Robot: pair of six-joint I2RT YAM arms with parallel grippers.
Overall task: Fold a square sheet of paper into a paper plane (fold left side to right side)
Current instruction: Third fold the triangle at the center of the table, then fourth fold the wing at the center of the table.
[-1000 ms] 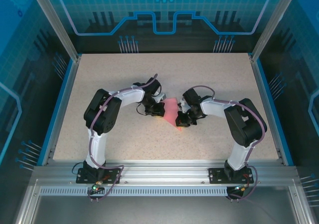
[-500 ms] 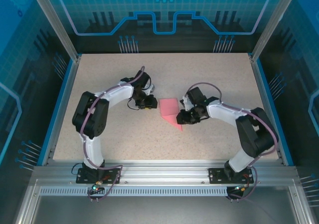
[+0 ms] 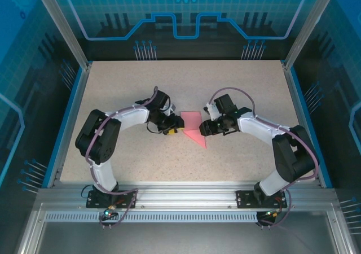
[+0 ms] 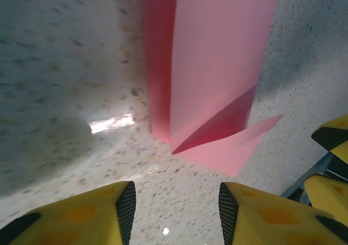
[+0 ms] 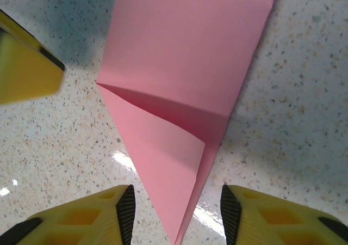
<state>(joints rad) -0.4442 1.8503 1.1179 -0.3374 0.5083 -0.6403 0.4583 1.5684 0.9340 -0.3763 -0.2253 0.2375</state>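
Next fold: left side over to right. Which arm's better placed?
Left, probably. The left end effector, open, sits beside the paper's left edge, the side to lift; the right end effector flanks the right edge.

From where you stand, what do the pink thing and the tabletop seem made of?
Pink sheet: thin matte paper, going by its crisp creases and lifted flap. Tabletop: likely speckled laminate or stone-look board, glossy, as light glints off it.

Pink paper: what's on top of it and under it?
Nothing rests on the pink paper. Its own folded flap overlaps the layer below. Under it is the speckled table. Anything between or beneath the layers is covered and cannot be seen.
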